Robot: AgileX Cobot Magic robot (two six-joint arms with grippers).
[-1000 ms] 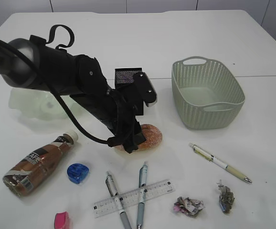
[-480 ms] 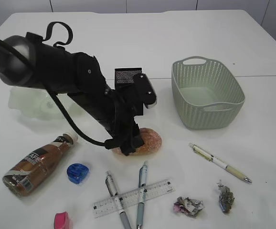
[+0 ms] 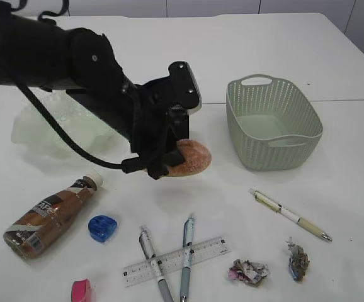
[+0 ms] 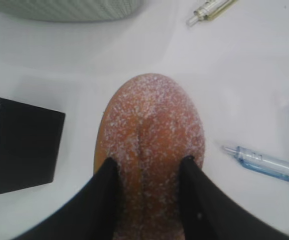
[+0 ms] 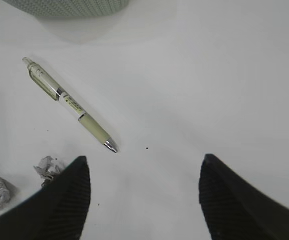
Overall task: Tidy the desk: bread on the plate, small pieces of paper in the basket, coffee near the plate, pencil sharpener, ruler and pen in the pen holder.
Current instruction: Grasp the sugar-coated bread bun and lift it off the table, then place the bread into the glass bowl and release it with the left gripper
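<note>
My left gripper is shut on the sugared brown bread and holds it above the table; the left wrist view shows both jaws pressing the bread. The pale green plate lies at the left, partly behind the arm. The coffee bottle lies on its side. A blue pencil sharpener, a ruler, two pens and a cream pen lie in front. Two paper balls lie front right. My right gripper is open and empty.
The green basket stands at the right. The black pen holder sits just behind the bread, mostly hidden by the arm in the exterior view. A pink object lies at the front edge.
My left gripper has lifted the bread off the table and carried it up and slightly back. The right arm has not moved.
</note>
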